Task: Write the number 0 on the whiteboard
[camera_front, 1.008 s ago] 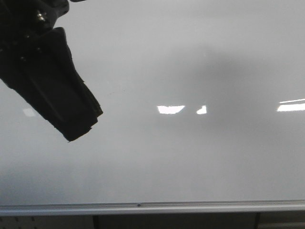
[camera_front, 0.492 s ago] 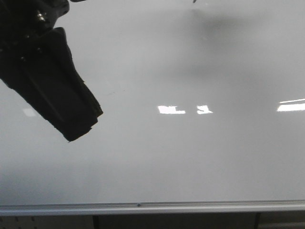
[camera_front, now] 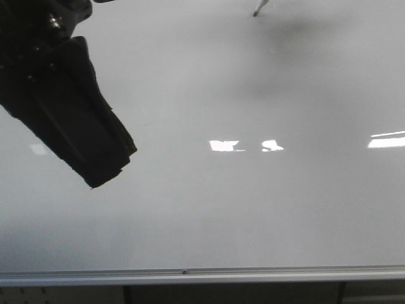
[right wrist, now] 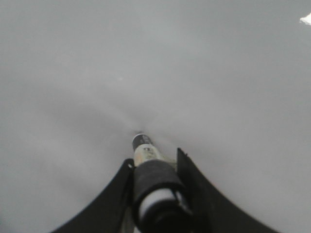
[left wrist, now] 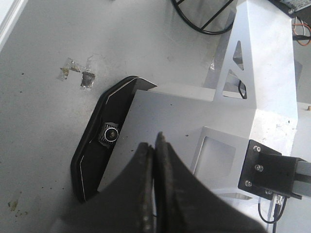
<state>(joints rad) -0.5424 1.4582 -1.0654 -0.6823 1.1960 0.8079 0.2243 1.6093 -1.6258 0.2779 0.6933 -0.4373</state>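
Front view: whiteboard point(camera_front: 209, 209) fills the frame, glossy pale grey, silver bottom rail point(camera_front: 202, 276) along its lower edge. No drawn loop anywhere on it; the number 0 is not yet started, as far as these pictures show. Only bright light reflections point(camera_front: 226, 145) and soft shadows mark the surface.

Marker tip point(camera_front: 256, 12) pokes in at the upper edge of the front view, dark point toward the board, well away from the left pincer point(camera_front: 111, 168). Cannot tell from there whether it touches.

Right wrist view: right pincer point(right wrist: 154, 167) grasps the marker point(right wrist: 146, 155), one finger on each side of the barrel, nib pointing ahead of the fingertips at the board point(right wrist: 155, 58). Nib looks at or just short of the surface; a faint crease of shadow sits right at the tip. No ink trail ahead of it.

Left wrist view: left pincer point(left wrist: 153, 145) clenched on nothing, fingers pressed together, idle, looking down at the robot's base and the floor.

Step in hand, by my reading: bringing the nib to the start point. Next move calls for light, steady contact, then one closed loop, taller than wide, returning to its start without lifting.

Count: one whiteboard, one marker, two pincers, zero digits written.
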